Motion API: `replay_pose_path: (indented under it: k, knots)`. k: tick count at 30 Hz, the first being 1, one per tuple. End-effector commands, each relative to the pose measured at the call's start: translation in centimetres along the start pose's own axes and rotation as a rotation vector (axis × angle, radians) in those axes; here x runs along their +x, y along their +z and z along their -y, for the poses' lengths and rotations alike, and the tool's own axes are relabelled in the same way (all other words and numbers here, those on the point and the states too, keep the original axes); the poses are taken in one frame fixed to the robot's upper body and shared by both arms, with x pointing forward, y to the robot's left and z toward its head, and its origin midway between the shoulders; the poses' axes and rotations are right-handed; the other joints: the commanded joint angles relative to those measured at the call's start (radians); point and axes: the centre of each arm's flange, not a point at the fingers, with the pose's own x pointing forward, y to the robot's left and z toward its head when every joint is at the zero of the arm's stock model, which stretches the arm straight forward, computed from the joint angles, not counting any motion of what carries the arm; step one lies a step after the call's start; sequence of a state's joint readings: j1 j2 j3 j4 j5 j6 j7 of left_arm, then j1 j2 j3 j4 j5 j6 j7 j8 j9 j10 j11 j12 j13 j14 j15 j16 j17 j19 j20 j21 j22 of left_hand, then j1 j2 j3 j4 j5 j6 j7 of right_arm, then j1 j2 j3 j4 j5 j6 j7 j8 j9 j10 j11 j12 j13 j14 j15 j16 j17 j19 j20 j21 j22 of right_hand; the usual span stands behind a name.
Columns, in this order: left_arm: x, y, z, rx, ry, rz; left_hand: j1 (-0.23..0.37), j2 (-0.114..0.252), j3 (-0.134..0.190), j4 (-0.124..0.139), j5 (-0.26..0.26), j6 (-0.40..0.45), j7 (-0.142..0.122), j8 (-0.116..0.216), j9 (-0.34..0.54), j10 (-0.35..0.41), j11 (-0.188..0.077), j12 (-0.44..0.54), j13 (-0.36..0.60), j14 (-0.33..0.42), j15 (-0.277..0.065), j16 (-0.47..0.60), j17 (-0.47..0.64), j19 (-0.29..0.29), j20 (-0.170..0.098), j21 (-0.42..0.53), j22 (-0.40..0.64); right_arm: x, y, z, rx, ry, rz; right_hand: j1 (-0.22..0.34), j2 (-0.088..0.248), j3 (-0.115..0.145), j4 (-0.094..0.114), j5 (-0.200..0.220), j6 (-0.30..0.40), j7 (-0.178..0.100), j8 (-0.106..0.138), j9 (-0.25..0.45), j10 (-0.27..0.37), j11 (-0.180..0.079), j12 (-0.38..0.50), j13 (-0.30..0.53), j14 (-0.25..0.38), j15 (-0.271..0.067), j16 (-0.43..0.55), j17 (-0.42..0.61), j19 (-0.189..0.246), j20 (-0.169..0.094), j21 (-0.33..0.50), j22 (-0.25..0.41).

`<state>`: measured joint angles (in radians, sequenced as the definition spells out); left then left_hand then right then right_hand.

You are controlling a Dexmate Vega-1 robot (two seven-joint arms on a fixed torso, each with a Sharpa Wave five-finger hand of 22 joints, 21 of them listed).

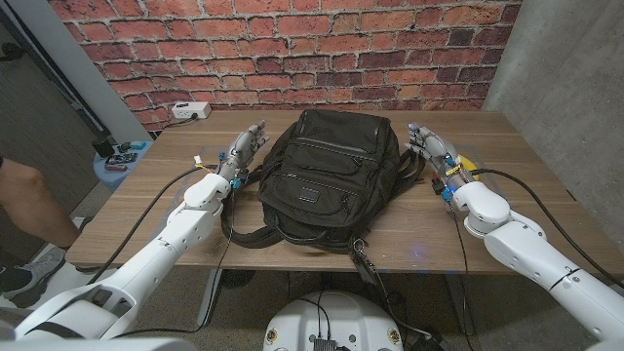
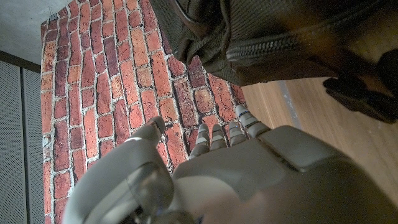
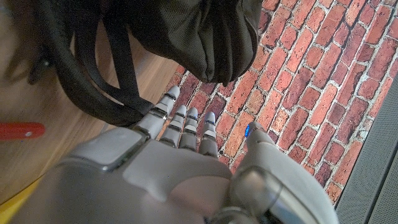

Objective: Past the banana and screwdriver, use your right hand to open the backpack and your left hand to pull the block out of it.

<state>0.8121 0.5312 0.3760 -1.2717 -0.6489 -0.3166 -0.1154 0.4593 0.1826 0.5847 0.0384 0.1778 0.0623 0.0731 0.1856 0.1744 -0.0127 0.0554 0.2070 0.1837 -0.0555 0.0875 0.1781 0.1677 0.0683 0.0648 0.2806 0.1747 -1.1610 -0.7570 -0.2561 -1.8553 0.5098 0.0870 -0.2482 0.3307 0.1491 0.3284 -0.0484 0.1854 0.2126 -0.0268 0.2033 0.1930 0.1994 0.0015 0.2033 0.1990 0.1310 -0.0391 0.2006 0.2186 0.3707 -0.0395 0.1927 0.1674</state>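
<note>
A black backpack [image 1: 322,175] lies on the wooden table [image 1: 507,210], its straps toward the front edge. Its zippers look closed, so the inside is hidden. My left hand [image 1: 242,151] stands just left of the backpack [image 2: 280,37], fingers stretched out and apart, holding nothing. My right hand [image 1: 429,146] stands just right of the backpack [image 3: 186,37] near its straps, fingers also extended and empty. A yellow banana [image 1: 468,161] lies beside my right wrist. The screwdriver's red handle [image 3: 22,130] lies on the wood by the straps.
A brick wall [image 1: 292,49] runs behind the table. A white power strip [image 1: 190,110] sits at the back left corner. A blue stool [image 1: 122,156] with small items stands off the table's left side, and a person's leg [image 1: 29,205] is at the left edge.
</note>
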Motion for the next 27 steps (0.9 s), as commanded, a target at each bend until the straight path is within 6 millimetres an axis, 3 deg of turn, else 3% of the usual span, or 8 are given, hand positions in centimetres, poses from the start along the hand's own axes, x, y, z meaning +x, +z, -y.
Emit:
replay_pose_path:
  k: [1, 17, 27]
  knots:
    - [-0.2, 0.1, 0.2, 0.003, -0.004, 0.000, 0.015, -0.002, 0.004, -0.007, 0.005, -0.004, 0.004, -0.001, 0.005, 0.001, 0.012, -0.002, 0.002, 0.001, 0.006, 0.002, 0.002, 0.002, 0.008, -0.004, 0.002, -2.8, 0.6, -1.0, -0.018, -0.014, 0.001, 0.011, 0.001, -0.001, -0.006, 0.000, 0.005, 0.003, 0.000, 0.003, 0.004, -0.001, -0.002, 0.004, -0.002, -0.006, 0.007, 0.000, 0.000, -0.015, 0.000, 0.004]
    - [-0.7, 0.0, 0.2, 0.005, -0.011, 0.008, 0.017, -0.002, 0.004, -0.016, 0.005, -0.005, 0.003, -0.002, 0.005, 0.001, 0.009, -0.003, 0.002, 0.001, 0.006, 0.002, 0.002, 0.004, 0.009, -0.009, 0.002, -5.5, 2.9, -4.0, -0.079, -0.014, 0.030, 0.017, 0.001, 0.001, -0.013, -0.001, 0.009, 0.011, 0.001, 0.003, 0.003, 0.007, -0.002, 0.005, -0.004, 0.000, 0.008, -0.001, 0.000, -0.014, 0.000, 0.004]
    - [-0.8, 0.3, -0.1, 0.007, -0.013, 0.024, 0.018, -0.002, 0.004, -0.020, 0.006, -0.005, 0.003, -0.002, 0.005, 0.002, 0.012, -0.003, 0.003, 0.001, 0.006, 0.002, 0.002, 0.005, 0.009, -0.012, 0.002, -6.8, 3.9, -6.9, -0.110, -0.007, 0.060, 0.026, 0.000, 0.004, -0.023, -0.001, 0.014, 0.013, 0.002, 0.003, 0.005, 0.013, -0.001, 0.005, -0.001, 0.002, 0.009, -0.004, 0.000, -0.013, 0.000, 0.004]
